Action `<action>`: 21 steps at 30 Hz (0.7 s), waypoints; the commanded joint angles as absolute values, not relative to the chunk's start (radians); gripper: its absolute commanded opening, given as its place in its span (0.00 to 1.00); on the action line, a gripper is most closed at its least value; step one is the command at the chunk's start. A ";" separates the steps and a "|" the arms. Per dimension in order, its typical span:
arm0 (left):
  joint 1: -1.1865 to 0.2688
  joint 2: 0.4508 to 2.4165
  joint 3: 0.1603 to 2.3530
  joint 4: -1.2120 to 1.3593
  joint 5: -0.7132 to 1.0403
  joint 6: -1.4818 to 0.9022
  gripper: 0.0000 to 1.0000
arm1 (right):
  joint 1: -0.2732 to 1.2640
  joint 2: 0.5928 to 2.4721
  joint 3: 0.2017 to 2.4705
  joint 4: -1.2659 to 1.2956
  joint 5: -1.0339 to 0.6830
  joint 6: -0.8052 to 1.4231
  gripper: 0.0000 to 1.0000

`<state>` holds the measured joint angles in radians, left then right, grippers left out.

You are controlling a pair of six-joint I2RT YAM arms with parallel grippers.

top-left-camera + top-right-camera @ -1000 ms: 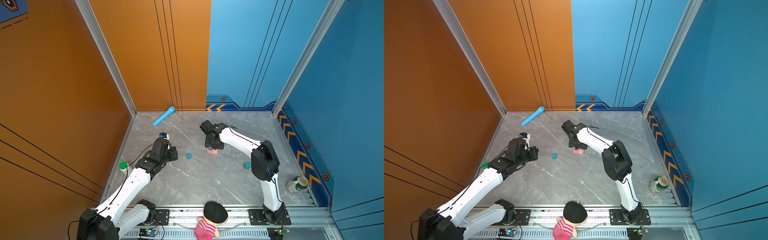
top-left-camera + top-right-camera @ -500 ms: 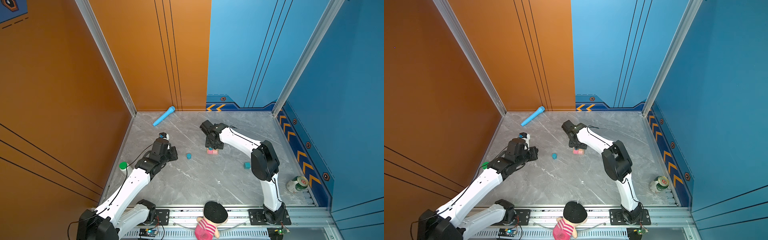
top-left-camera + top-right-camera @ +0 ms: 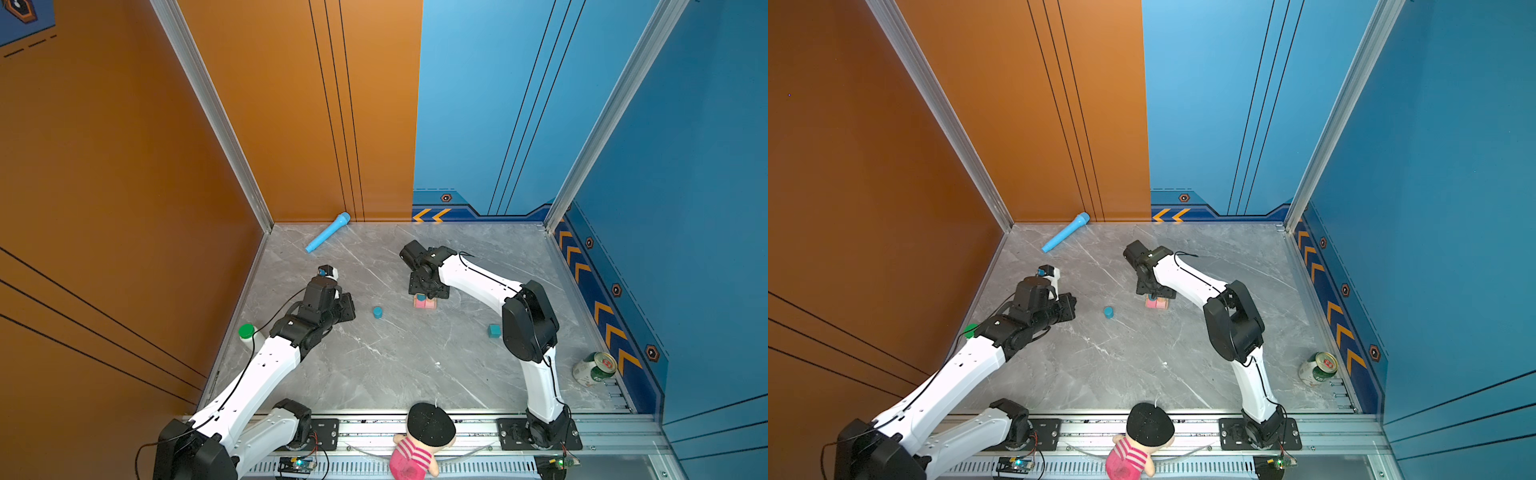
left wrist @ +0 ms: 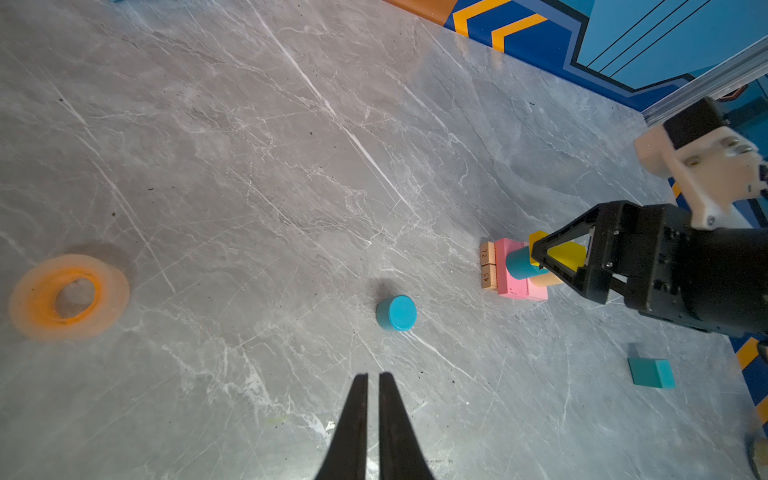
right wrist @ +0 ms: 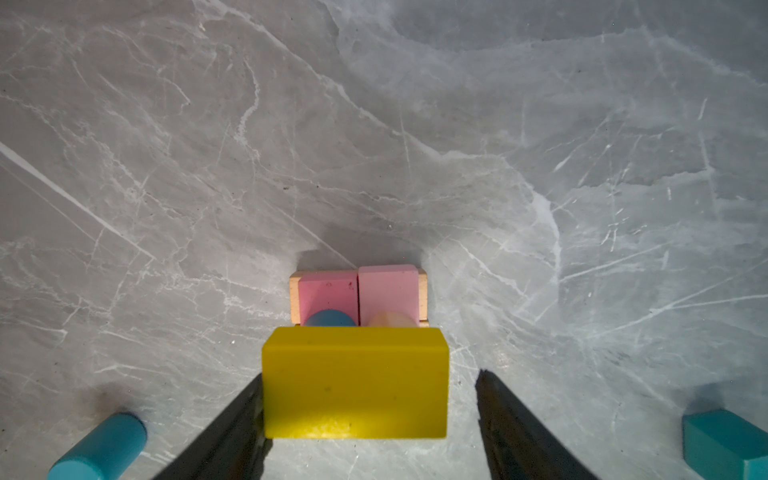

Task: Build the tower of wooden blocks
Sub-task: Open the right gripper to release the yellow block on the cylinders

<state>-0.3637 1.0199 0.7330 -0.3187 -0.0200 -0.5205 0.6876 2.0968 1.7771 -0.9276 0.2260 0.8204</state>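
Note:
The tower (image 3: 424, 302) (image 3: 1156, 303) stands mid-floor: tan bars at the base, two pink bars on them, then a blue cylinder (image 4: 519, 264) and a tan cylinder. A yellow bar (image 5: 355, 382) lies across both cylinders. My right gripper (image 5: 370, 376) (image 3: 428, 291) straddles the yellow bar, open; one finger lies against its end and the other stands clear. My left gripper (image 4: 373, 376) (image 3: 347, 308) is shut and empty, high over the floor. Ahead of it stands a loose blue cylinder (image 4: 397, 313) (image 3: 377, 312). A teal cube (image 3: 493, 331) (image 5: 727, 442) sits by the right arm.
A light-blue toy microphone (image 3: 327, 232) lies near the back wall. A white bottle with a green cap (image 3: 247, 332) stands at the left edge, a green can (image 3: 594, 369) at the right. A doll (image 3: 419, 440) leans on the front rail. An orange tape ring (image 4: 68, 297) lies on the floor.
The right gripper's jaws have widened around the yellow bar, which stays on the cylinders. Both arms have barely moved, and the left gripper stays shut.

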 commanded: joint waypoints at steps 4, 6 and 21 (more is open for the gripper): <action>-0.350 1.006 0.714 -0.340 -0.007 -0.510 0.10 | 0.693 2.081 1.776 -0.956 0.245 0.825 0.80; -0.351 1.006 0.713 -0.341 -0.006 -0.510 0.10 | 0.693 2.081 1.776 -0.953 0.244 0.825 0.81; -0.351 1.008 0.712 -0.342 -0.006 -0.511 0.10 | 0.693 2.081 1.774 -0.945 0.236 0.823 0.82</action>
<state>-0.3599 1.0199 0.7330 -0.3191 -0.0200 -0.5205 0.6876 2.0968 1.7771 -0.9276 0.2256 0.8204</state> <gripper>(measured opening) 0.102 0.815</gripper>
